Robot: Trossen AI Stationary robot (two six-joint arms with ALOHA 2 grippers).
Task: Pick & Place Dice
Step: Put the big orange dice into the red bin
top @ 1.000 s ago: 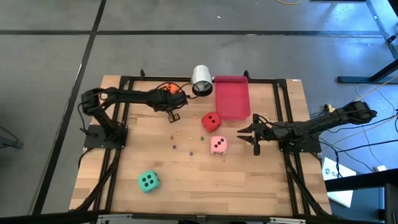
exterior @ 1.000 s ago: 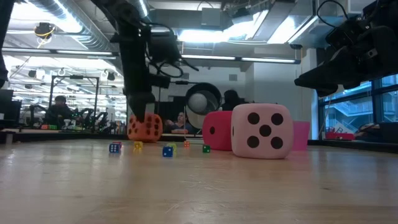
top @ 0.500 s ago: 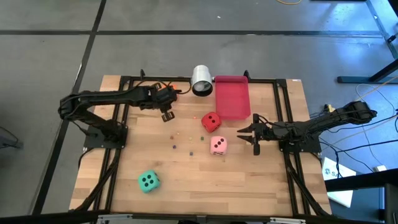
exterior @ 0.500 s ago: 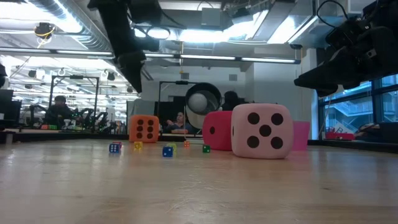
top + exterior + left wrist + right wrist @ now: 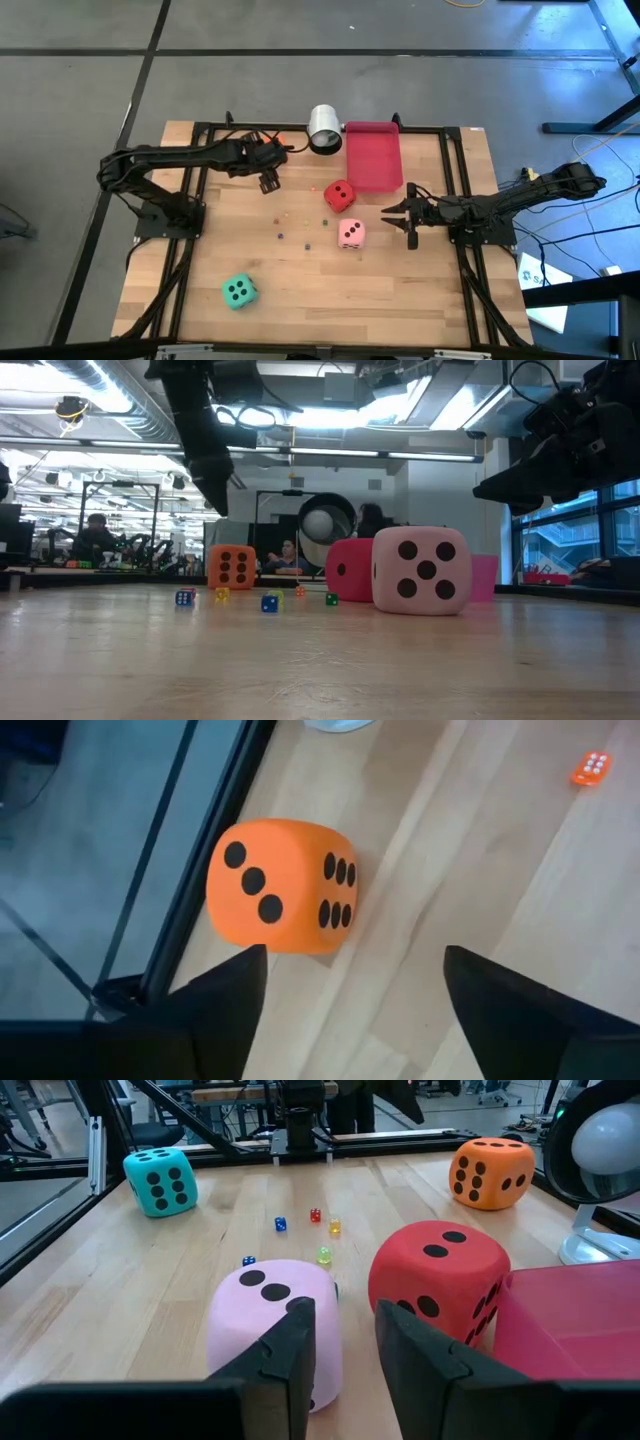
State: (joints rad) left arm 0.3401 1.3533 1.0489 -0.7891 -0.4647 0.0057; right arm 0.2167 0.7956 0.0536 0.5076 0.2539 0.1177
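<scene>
High view first: the left gripper is being held over the far-left part of the wooden table, its fingers spread wide with nothing between them. The orange die is being hidden almost entirely under that arm from above. In the left wrist view it is being shown resting on the wood just beside the dark frame rail, three pips up and six pips on the side, clear of the two dark fingers. In the low view it is being seen standing alone on the table, with the left arm raised above it.

The red die is lying near the table's middle, just beside the flat red tray, and the pink die is sitting just nearer than it. The green die is lying well apart from the others, toward the near-left corner. The white lamp is standing at the far edge, beside the tray.

The right gripper is being held to the right of the pink die, apart from it, its fingers parted only narrowly and gripping nothing. Several tiny coloured dice are lying scattered on the wood between the two arms.
</scene>
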